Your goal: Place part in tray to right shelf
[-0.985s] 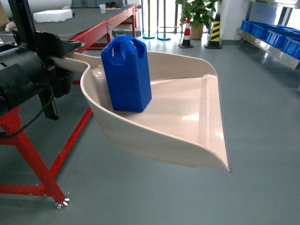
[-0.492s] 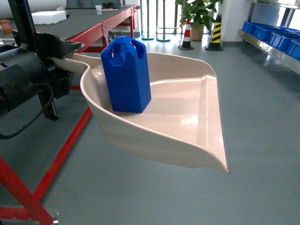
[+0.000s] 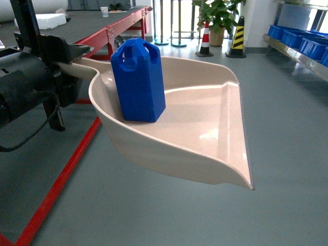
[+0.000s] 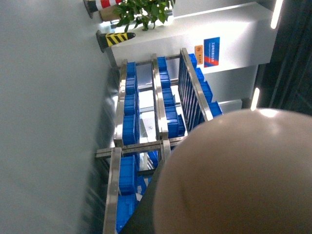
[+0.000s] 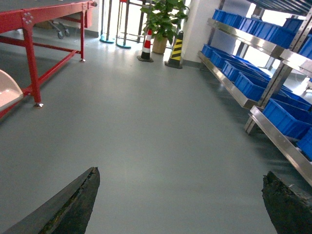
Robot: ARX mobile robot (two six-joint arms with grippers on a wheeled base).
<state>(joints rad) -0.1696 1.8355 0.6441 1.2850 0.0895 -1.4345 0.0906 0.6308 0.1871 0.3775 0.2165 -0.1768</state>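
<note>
Grey floor all around, red table frame point(image 3: 61, 174) off behind my left claw point(image 3: 64, 69). That claw is clamped on the handle of the beige tray point(image 3: 205, 138), which hangs out in front of it above the floor. Blue part point(image 3: 137, 82) stands upright in the tray's back end, nearest the claw. My right claw point(image 5: 180, 200) has its fingers point(image 5: 73, 200) spread wide, holding nothing. Steel shelf point(image 5: 253, 73) with blue crates point(image 5: 251, 85) runs along to its right.

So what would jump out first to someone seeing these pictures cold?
A bright blue part standing upright in a big beige tray, held out over the grey floor by the left arm. Off to the right, a steel right shelf lined with blue crates.
</note>
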